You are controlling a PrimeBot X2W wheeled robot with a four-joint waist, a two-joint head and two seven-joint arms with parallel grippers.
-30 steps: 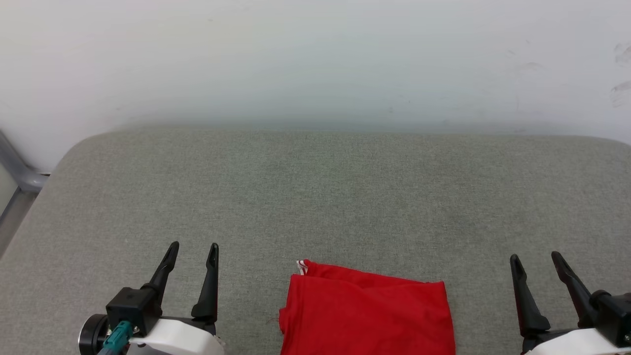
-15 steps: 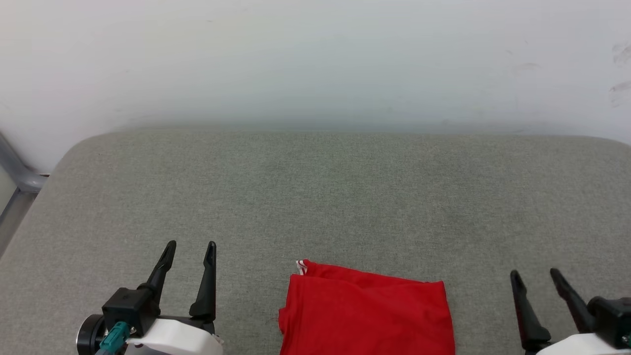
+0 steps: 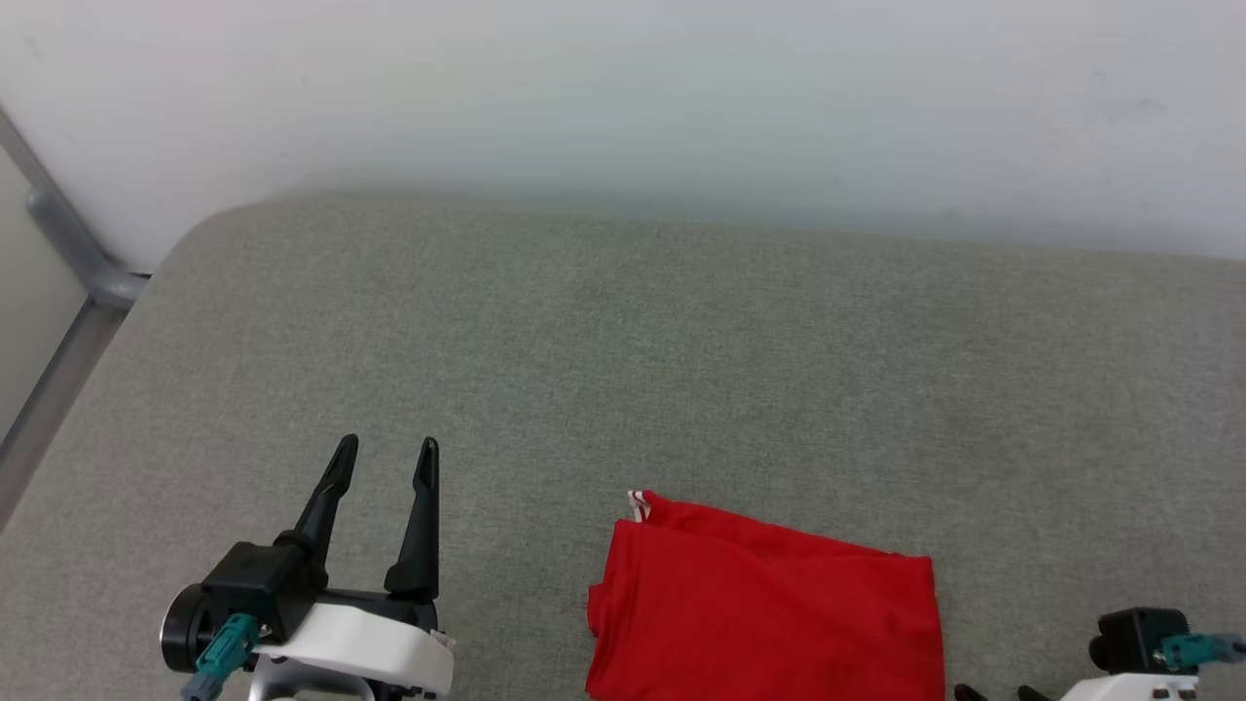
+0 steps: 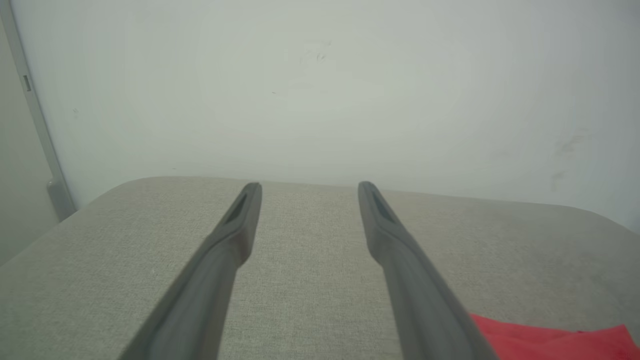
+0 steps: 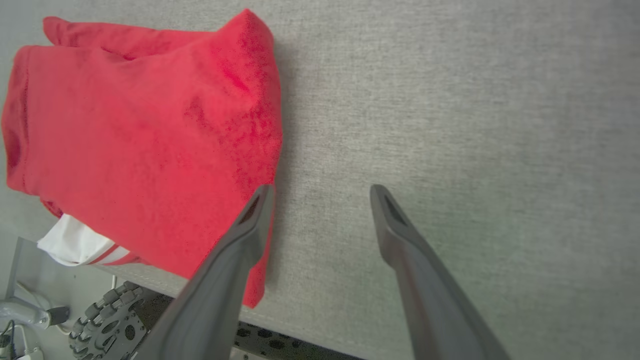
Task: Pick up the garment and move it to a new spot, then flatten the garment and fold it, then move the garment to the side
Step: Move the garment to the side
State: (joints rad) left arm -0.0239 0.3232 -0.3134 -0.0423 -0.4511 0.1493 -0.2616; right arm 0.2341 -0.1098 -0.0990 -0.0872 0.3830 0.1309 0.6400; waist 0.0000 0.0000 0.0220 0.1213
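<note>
Nearest, at six o'clock on the grey woven padded surface (image 3: pixel 681 370), the bright red jersey-style garment (image 3: pixel 764 613) lies as a compact folded rectangle with a white sleeve tip peeking out. Folding looks done; the move to the side probably remains. There is one garment and two grippers: the left gripper (image 3: pixel 387 446) at seven o'clock and the right gripper (image 5: pixel 322 192) at five, both spread and holding nothing. One pale wall (image 3: pixel 623 97) stands at twelve.

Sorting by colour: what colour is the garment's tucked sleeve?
White sleeve with red stripes, clearest in the right wrist view.
</note>
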